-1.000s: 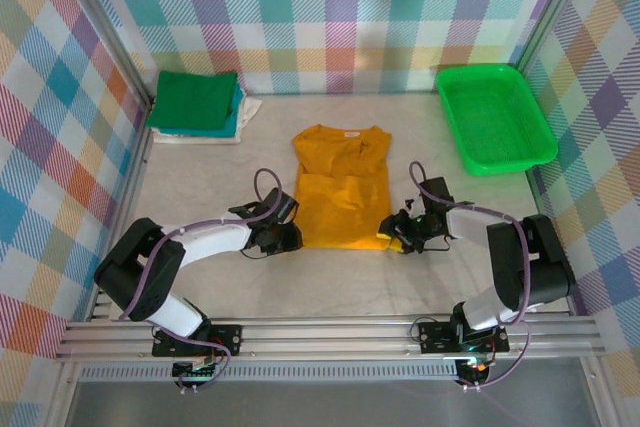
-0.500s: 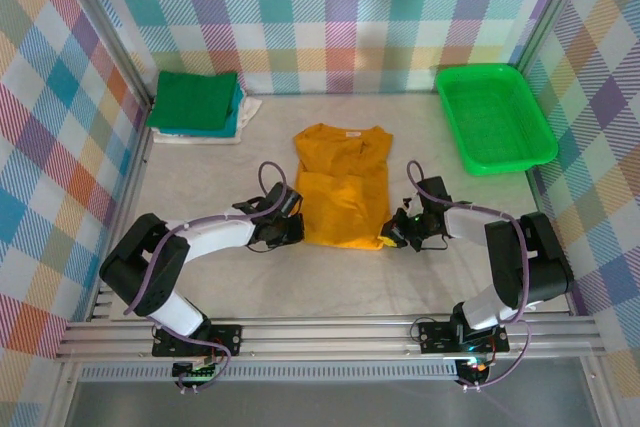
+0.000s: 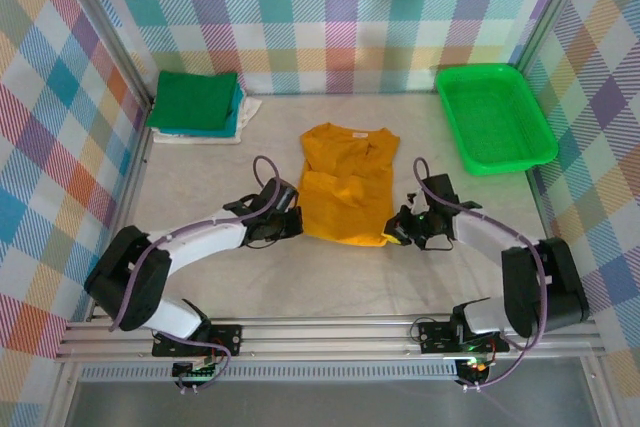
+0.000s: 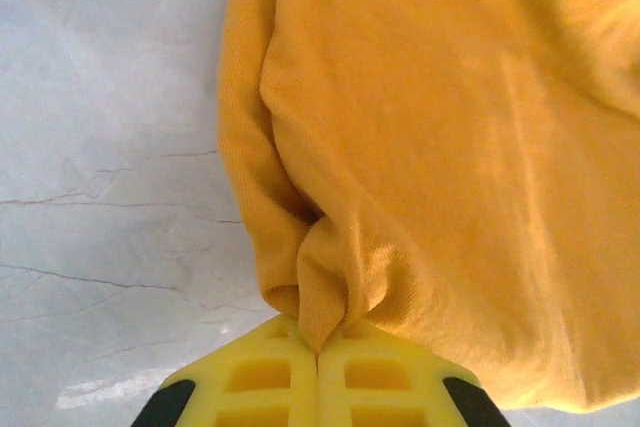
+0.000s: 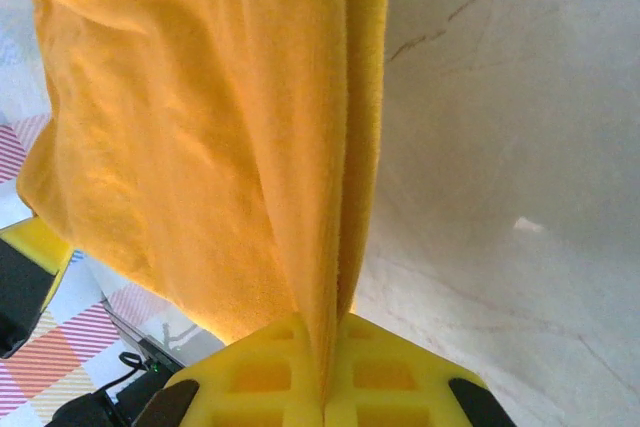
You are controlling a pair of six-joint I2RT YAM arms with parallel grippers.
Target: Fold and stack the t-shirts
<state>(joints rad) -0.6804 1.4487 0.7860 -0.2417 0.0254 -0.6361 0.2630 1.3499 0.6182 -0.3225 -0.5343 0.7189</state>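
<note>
At mid-table, the mustard-yellow t-shirt point(image 3: 345, 187) lies with its near hem corners pinched in the closed left gripper point(image 3: 291, 228) and right gripper point(image 3: 398, 235). Bare tabletop point(image 3: 330, 282) spreads nearward, and the folded t-shirts point(image 3: 195, 102) sit far left.

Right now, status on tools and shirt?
Left tool shut on mustard-yellow cloth t-shirt, near hem corner. Right tool shut on the other near corner. Nothing in the way.

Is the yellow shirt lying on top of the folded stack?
No, the yellow shirt lies on the table, apart from the folded stack at the far left.
</note>
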